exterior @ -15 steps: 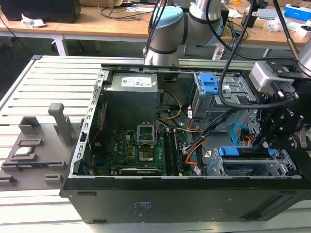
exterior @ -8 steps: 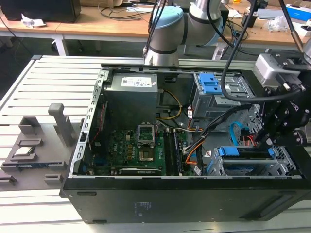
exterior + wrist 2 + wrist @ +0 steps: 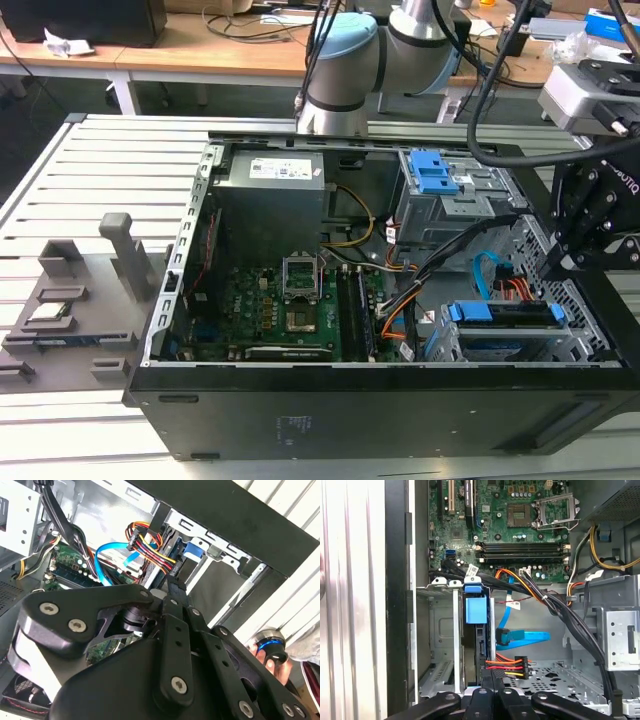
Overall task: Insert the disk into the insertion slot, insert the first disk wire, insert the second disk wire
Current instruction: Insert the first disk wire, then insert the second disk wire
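The arm (image 3: 345,60) is reaching across from the far side of the disk (image 3: 505,312), with its wrist (image 3: 600,215) hanging above the disk's cabled end. The gripper (image 3: 492,677) is pointing down at that end, its fingers (image 3: 481,692) pinching together on the first disk wire (image 3: 507,666).

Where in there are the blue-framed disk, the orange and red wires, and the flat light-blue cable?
Disk (image 3: 475,609), first wrist view: blue carrier end.
Orange-red wires (image 3: 502,664), first wrist view: strands beside the plug.
Light-blue cable (image 3: 532,637), first wrist view: flat stretch.
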You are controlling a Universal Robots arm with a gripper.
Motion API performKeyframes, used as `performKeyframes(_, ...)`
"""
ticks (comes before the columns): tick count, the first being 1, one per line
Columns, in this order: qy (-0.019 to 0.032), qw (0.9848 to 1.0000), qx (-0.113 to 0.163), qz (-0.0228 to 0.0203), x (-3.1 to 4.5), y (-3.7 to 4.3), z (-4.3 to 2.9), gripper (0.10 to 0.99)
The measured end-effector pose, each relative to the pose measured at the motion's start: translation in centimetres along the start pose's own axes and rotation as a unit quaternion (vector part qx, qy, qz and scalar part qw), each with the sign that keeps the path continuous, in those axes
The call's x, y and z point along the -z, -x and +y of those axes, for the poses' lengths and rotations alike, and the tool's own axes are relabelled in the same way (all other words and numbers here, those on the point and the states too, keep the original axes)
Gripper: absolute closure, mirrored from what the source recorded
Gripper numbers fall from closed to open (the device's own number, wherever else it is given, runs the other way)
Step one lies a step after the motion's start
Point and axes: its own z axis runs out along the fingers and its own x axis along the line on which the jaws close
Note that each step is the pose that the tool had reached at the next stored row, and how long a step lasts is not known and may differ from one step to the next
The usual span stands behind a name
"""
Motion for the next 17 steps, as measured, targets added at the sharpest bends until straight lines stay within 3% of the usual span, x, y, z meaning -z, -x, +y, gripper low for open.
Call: performKeyframes(17,0.0,1.0,0.0,-0.0007,0.0,0.0,0.0,0.973)
